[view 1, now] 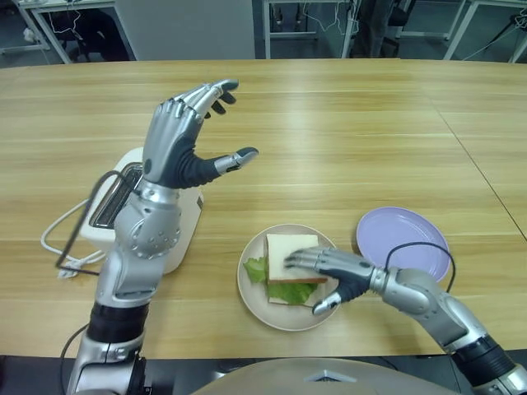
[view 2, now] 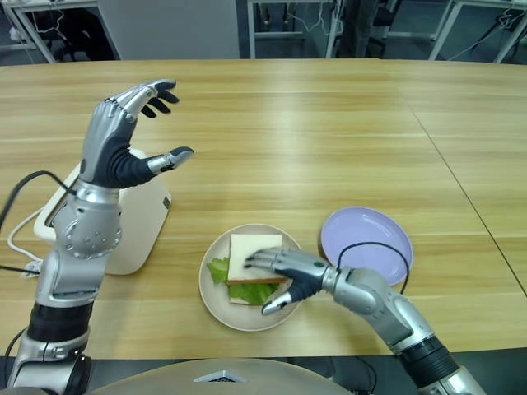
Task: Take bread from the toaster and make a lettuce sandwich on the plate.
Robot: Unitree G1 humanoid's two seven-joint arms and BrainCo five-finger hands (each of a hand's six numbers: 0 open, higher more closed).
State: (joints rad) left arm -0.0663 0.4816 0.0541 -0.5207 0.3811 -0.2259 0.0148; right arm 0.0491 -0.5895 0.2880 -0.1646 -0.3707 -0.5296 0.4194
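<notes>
A sandwich of white bread with green lettuce sticking out at its left and front lies on a beige plate near the table's front edge. My right hand hovers over the sandwich's right part, fingers spread and pointing left, holding nothing. The white toaster stands at the left; my left arm hides much of it. Raised above the toaster, my left hand is open, fingers spread, holding nothing.
An empty purple plate sits right of the beige plate, a black cable looping over it. The toaster's white cord coils at the far left. Wooden tabletop stretches behind; table legs and frames stand beyond its far edge.
</notes>
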